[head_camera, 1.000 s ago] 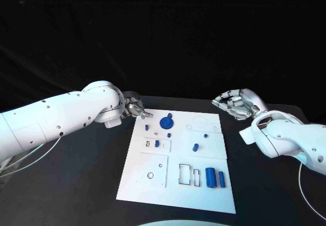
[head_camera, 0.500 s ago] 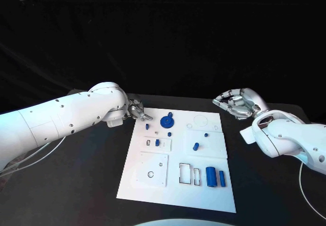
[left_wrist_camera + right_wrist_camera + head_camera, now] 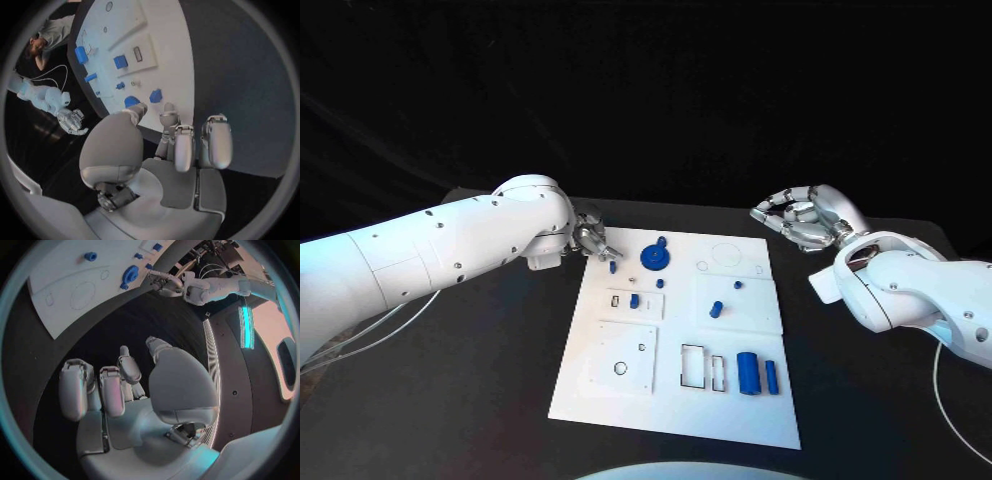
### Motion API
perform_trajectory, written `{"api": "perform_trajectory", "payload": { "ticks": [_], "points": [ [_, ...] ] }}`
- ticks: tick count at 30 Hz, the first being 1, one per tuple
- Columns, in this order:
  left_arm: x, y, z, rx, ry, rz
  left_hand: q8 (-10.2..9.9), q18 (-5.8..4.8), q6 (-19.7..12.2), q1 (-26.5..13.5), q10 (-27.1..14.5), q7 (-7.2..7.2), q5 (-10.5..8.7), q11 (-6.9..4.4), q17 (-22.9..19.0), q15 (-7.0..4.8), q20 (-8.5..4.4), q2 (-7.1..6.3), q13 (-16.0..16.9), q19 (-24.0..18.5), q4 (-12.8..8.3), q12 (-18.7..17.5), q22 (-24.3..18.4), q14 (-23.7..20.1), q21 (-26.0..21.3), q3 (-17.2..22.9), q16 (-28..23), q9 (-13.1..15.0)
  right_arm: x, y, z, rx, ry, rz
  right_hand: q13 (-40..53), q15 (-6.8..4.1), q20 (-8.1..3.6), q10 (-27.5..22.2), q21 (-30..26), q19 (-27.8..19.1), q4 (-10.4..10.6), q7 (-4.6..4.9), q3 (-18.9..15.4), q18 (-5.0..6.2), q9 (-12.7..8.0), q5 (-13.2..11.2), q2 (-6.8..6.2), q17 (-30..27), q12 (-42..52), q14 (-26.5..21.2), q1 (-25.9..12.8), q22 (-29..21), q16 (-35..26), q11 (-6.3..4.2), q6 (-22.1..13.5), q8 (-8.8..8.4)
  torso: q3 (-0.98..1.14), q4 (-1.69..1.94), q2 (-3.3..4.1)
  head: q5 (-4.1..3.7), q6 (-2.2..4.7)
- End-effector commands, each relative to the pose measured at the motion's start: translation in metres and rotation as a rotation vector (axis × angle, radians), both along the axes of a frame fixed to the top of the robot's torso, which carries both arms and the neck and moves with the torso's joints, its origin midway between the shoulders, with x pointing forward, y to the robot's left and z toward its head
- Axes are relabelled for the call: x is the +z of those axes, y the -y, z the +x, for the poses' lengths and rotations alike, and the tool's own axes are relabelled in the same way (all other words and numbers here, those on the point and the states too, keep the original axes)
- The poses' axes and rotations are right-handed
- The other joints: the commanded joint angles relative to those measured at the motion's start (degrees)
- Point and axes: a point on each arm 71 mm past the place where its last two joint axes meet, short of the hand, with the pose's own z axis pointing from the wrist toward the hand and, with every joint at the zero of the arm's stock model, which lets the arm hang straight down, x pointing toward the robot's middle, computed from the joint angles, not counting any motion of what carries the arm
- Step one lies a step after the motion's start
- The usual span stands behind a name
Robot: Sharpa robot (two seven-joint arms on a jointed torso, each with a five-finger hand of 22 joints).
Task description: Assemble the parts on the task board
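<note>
White task board (image 3: 603, 395) lies mid-surface on the black surface (image 3: 459, 400), long axis running near to far; left hand (image 3: 593, 240) sits at the board's far-left corner, fingertips (image 3: 607, 250) just over the board edge beside a small blue part (image 3: 613, 268); in the left wrist view the left hand (image 3: 181, 145) has fingers apart and extended toward the board (image 3: 169, 60), nothing seen between them, so released; whether a fingertip touches the small part (image 3: 155, 95) I cannot tell; right hand (image 3: 800, 222) is off the board's far-right corner, raised, fingers curled inward; right wrist view shows that hand (image 3: 119, 385) with fingers bent and nothing in them, so clenched on nothing, well apart from the board (image 3: 75, 280); parts on the board: blue disc with a tab (image 3: 653, 259) at far centre, just right of the left hand; small blue peg (image 3: 635, 300) in the left-centre recess block, another tiny blue piece (image 3: 659, 286) just beside it; blue block (image 3: 715, 312) at centre-right with a small blue dot (image 3: 736, 289) beyond it; blue cylinder (image 3: 747, 375) and thinner blue bar (image 3: 770, 380) side by side at the near right, next to two rectangular outlines (image 3: 692, 368); thin ring outline (image 3: 617, 372) on the near-left square panel; faint circle outline (image 3: 724, 257) at far right of the board; disc also visible in the right wrist view (image 3: 130, 275), close to the left hand (image 3: 165, 284).
</note>
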Motion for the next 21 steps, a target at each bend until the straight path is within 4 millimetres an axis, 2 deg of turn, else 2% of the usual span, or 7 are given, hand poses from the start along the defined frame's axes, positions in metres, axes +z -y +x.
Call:
{"api": "perform_trajectory", "payload": {
  "ticks": [1, 13, 18, 21],
  "points": [
    [-0.0022, 0.0035, -0.0021, -0.029, -0.030, 0.007, -0.20, 0.88, 0.45, 0.25, -0.05, -0.08, 0.19, -0.01, 12.08, 0.34, 0.23, 0.34, 0.30, -0.01, -0.06, 0.08, 0.23, 5.27, -0.04, -0.17, -0.01, -0.14, -0.0004, -0.0016, -0.0002, 0.014, -0.001, -0.002, -0.05, -0.42, -0.02, -0.43, -0.40, -0.41, 0.02, 0.10, -0.49, 0.43, 0.07, 0.38, 0.39, 4.96, -0.19, 3.75, 0.32, 7.31, -0.25, 0.03, -0.31, 0.29, -0.02, 0.01, 0.01, 0.08, 0.03],
    [-0.0053, 0.0060, -0.0035, -0.034, -0.049, 0.005, -0.03, 0.86, 1.51, 1.18, 0.24, -0.36, 0.24, -0.25, 12.23, 0.18, 0.22, 0.96, 0.36, 0.11, -0.15, 0.30, 0.42, 5.32, 0.04, 0.37, 0.08, -0.59, -0.0006, -0.0023, 0.0000, 0.014, -0.002, -0.002, -0.08, -0.43, -0.03, -0.45, -0.48, -0.44, 0.05, 0.09, -0.53, 0.45, 0.07, 0.67, 0.58, 4.94, -0.22, 3.75, 0.41, 7.27, -0.26, 0.03, -0.32, 0.34, -0.01, 0.02, 0.03, 0.02, -0.18],
    [-0.0061, 0.0072, -0.0037, -0.034, -0.048, 0.003, -0.05, 0.86, 1.82, 2.38, 0.31, -0.48, 0.25, -0.37, 12.31, 0.07, 0.13, 1.45, 0.27, 0.12, -0.21, 0.34, 0.45, 5.35, 0.04, 1.18, 0.13, -0.95, -0.0007, -0.0022, 0.0001, 0.013, -0.003, -0.003, -0.10, -0.43, -0.03, -0.45, -0.56, -0.48, 0.09, 0.10, -0.56, 0.46, 0.07, 0.92, 0.77, 4.88, -0.22, 3.74, 0.46, 7.23, -0.29, 0.02, -0.34, 0.38, -0.05, -0.02, 0.03, -0.01, -0.19],
    [-0.0063, 0.0079, -0.0037, -0.032, -0.049, -0.002, 0.10, 0.85, 2.11, 3.77, 0.37, -0.62, 0.22, -0.51, 12.35, -0.04, 0.05, 1.91, 0.19, 0.18, -0.29, 0.38, 0.56, 5.36, 0.07, 2.08, 0.15, -1.16, -0.0008, -0.0023, 0.0001, 0.014, -0.003, -0.003, -0.11, -0.43, -0.03, -0.46, -0.51, -0.44, 0.11, 0.09, -0.58, 0.45, 0.06, 1.02, 0.85, 4.86, -0.23, 3.73, 0.47, 7.27, -0.31, 0.03, -0.34, 0.40, 0.01, -0.02, 0.03, 0.03, -0.27]
  ]
}}
